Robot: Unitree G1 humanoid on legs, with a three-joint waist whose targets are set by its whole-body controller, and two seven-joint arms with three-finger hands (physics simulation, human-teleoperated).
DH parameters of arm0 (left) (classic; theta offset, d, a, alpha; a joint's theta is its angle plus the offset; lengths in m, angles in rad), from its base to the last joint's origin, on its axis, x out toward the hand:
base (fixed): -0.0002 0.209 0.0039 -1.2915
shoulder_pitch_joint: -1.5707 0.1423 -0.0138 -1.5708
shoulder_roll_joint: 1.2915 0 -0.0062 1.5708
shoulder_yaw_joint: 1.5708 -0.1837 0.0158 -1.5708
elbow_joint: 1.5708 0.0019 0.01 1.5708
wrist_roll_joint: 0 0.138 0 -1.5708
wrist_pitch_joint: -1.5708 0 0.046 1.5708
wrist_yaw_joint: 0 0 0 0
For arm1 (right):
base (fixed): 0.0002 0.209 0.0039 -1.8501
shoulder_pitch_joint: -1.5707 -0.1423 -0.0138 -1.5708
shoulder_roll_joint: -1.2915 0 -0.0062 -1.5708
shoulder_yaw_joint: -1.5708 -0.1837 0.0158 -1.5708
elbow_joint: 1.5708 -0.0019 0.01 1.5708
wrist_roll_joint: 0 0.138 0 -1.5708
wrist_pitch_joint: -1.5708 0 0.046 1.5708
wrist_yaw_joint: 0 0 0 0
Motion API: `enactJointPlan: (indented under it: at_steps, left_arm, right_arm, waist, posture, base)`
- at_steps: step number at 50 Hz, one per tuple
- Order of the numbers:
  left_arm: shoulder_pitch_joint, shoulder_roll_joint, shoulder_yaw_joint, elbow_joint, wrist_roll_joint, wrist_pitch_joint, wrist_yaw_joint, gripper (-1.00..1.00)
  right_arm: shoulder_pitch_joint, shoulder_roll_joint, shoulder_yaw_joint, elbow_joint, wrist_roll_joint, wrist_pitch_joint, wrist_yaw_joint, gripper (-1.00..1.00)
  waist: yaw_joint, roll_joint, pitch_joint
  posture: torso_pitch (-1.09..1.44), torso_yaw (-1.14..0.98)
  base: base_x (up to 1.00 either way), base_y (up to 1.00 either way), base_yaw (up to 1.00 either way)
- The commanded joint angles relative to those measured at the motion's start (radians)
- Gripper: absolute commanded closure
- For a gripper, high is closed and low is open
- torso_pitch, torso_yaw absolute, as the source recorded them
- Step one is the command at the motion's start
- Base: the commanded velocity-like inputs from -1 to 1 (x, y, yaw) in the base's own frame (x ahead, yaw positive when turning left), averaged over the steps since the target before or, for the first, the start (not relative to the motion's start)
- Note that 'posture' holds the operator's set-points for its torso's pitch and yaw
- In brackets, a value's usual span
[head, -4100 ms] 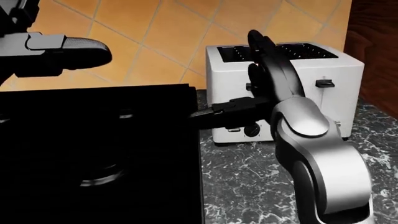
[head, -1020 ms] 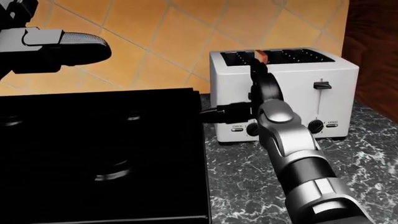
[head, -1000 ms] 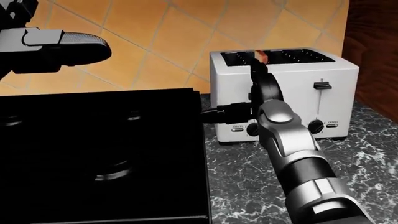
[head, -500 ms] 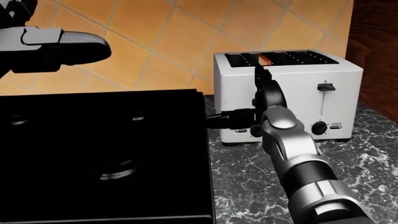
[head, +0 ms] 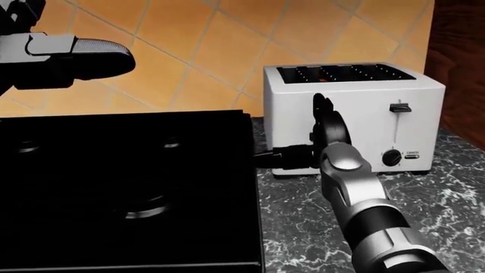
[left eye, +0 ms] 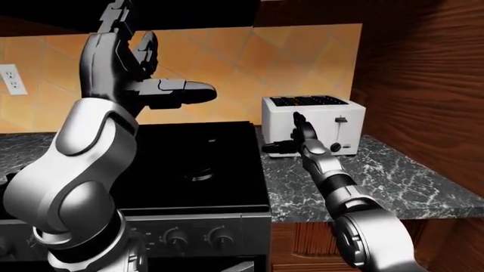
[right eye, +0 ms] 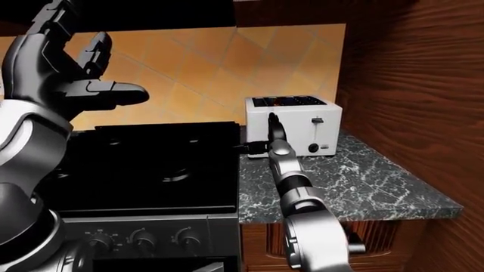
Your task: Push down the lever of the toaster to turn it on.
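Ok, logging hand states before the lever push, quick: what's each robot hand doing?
Left robot hand: open, raised, holding nothing.
Right robot hand: open, against the toaster face, gripping nothing.

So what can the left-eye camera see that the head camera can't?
Only the left-eye view shows the wall outlet, the stove knobs and the whole raised left hand. Only the head view shows the toaster's round dial clearly. Both show the white toaster, its raised lever, the black stove and the right hand against the toaster.

black stove [left eye: 204, 164], marble counter [left eye: 393, 181], orange tiled wall [head: 212, 51], wall outlet [left eye: 13, 79]
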Motion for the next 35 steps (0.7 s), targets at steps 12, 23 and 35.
enactJointPlan:
  at_steps: [12,23,35]
  left_arm:
    - [-0.029,0.008,0.009,-0.006,0.004,-0.021,0.0,-1.0]
    - [-0.032,0.01,0.01,-0.001,0.002,-0.022,0.001,-1.0]
    - [-0.033,0.01,0.011,-0.002,0.001,-0.023,0.001,-1.0]
  right_arm:
    - [-0.011,-0.015,-0.011,0.022,0.004,0.031,-0.011,-1.0]
    - [-0.012,-0.019,-0.013,0.025,0.008,0.042,-0.007,-1.0]
    - [-0.013,-0.02,-0.014,0.023,0.01,0.051,-0.007,-1.0]
  waist:
    - [0.0,0.005,0.01]
    - [0.001,0.005,0.011]
    - [0.002,0.005,0.011]
  posture:
    - [-0.64,0.0]
    - [-0.64,0.0]
    - [-0.64,0.0]
  base:
    - [0.0,0.0,0.0]
    - [0.0,0.0,0.0]
    - [0.0,0.0,0.0]
